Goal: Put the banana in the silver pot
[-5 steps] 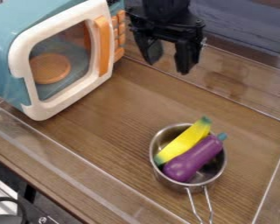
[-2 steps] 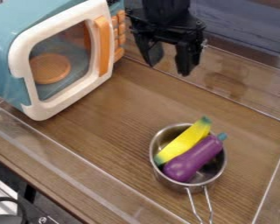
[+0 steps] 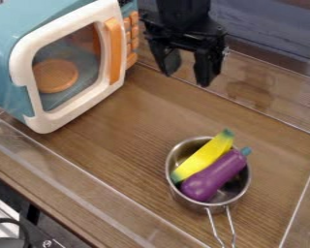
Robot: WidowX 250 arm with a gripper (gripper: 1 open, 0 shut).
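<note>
The yellow banana (image 3: 204, 156) with its green tip lies inside the silver pot (image 3: 178, 158) at the front right of the wooden tabletop, beside a purple eggplant (image 3: 220, 173) in the same pot. The pot's thin wire handle (image 3: 223, 229) points toward the front edge. My black gripper (image 3: 185, 64) hangs open above the back of the table, well behind the pot and apart from it, with nothing between its fingers.
A toy microwave (image 3: 54, 60) in teal and cream stands at the back left, its orange handle near the gripper. A clear raised rim (image 3: 67, 174) borders the table's front and right sides.
</note>
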